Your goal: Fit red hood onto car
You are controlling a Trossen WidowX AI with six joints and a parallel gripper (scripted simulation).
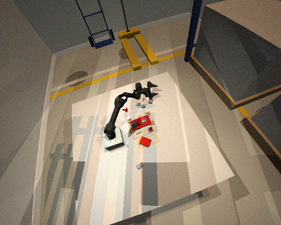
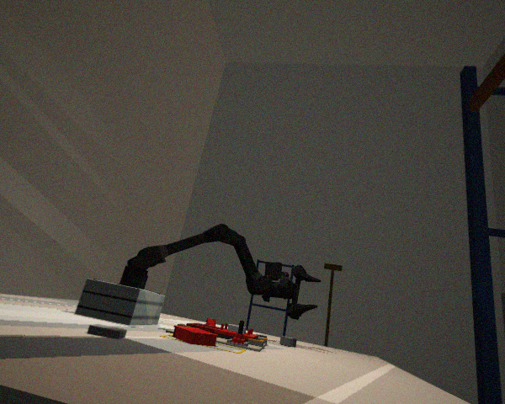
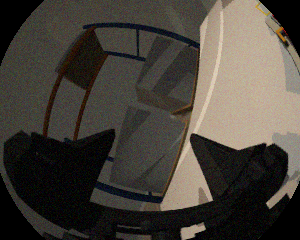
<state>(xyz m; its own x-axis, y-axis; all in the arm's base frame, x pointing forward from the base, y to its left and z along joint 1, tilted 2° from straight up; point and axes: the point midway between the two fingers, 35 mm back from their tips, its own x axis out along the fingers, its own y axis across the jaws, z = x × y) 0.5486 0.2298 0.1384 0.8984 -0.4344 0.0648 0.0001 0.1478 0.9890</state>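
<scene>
The hood, a red shell (image 1: 144, 141) (image 2: 194, 335), lies on the table, turned at an angle over a yellow outlined rectangle (image 1: 158, 138). The red car chassis (image 1: 147, 121) sits in its jig beside the hood, on the side away from the viewer in the top view. A dark block, seemingly the engine block, is on its deck; the pegs are too small to make out surely. My gripper (image 1: 157, 89) (image 2: 317, 294) (image 3: 153, 135) is wide open and empty, raised above the table beyond the chassis and pointing sideways. The hood is not in the wrist view.
A small red part (image 1: 150, 129) sits on the pale plate beside the chassis. Another red piece (image 1: 125, 109) lies near the arm. Small grey parts (image 1: 150, 101) (image 2: 288, 341) and a round one (image 1: 143, 105) lie beyond the jig. A grey block (image 1: 139, 165) (image 2: 106, 332) lies nearer the table's front.
</scene>
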